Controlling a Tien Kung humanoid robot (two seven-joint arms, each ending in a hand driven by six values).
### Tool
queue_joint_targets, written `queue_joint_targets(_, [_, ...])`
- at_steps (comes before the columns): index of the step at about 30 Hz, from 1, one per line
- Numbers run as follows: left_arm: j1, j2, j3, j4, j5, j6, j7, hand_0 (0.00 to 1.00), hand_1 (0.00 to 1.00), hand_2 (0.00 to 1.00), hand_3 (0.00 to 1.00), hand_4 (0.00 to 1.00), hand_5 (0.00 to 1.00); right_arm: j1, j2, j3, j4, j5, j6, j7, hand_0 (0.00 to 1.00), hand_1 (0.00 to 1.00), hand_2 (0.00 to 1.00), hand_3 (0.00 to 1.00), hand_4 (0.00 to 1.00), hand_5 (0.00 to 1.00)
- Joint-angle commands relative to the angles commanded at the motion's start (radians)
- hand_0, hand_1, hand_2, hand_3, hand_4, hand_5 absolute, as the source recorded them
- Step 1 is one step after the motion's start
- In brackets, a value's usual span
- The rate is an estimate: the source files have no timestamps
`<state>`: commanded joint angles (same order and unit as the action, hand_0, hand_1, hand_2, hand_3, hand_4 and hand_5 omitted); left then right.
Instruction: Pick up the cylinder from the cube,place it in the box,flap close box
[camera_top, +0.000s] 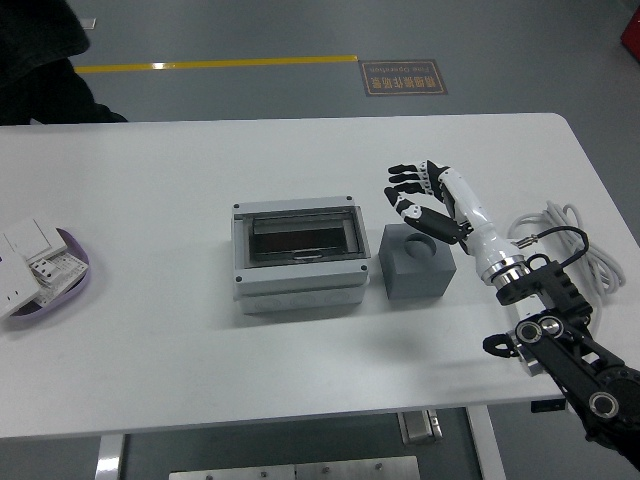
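Nearby, right robot hand hovers empty above cube, beside box.

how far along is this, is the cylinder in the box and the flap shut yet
Looks mostly done. The grey cube has an empty round socket on top, so the cylinder is off it; I can't make it out in the box. The box's dark flap appears to lie flat across its opening. The right hand hovers open above the cube, holding nothing. Little seems left.

Right hand empty above grey cube, box beside it, flap shut
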<state>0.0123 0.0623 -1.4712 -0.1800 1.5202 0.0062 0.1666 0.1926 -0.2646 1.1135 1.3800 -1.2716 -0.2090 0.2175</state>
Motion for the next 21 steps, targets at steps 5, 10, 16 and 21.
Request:
queue_joint_targets(5, [-0.004, 0.008, -0.032, 0.000, 0.030, 0.000, 0.007, 0.575, 0.603, 0.593, 0.617, 0.638, 0.172, -0.019, 0.036, 0.109, -0.039, 0.122, 0.013, 0.090, 0.707, 0.635, 0.662, 0.655, 0.697, 0.379])
queue_joint_targets(10, [-0.009, 0.018, -0.032, 0.000, 0.033, -0.001, 0.005, 0.575, 0.602, 0.593, 0.617, 0.638, 0.172, -0.021, 0.043, 0.140, -0.056, 0.157, 0.008, 0.101, 0.723, 0.640, 0.618, 0.660, 0.736, 0.286])
queue_joint_targets(16, [-0.016, 0.020, -0.030, 0.000, 0.042, -0.005, 0.004, 0.575, 0.603, 0.593, 0.618, 0.637, 0.172, -0.021, 0.043, 0.147, -0.052, 0.147, -0.017, 0.090, 0.640, 0.626, 0.606, 0.676, 0.782, 0.170])
queue_joint_targets(21, [-0.024, 0.033, -0.021, 0.000, 0.039, -0.006, -0.002, 0.575, 0.603, 0.593, 0.618, 0.637, 0.171, -0.028, 0.035, 0.163, -0.032, 0.126, -0.018, 0.084, 0.604, 0.625, 0.623, 0.681, 0.730, 0.102])
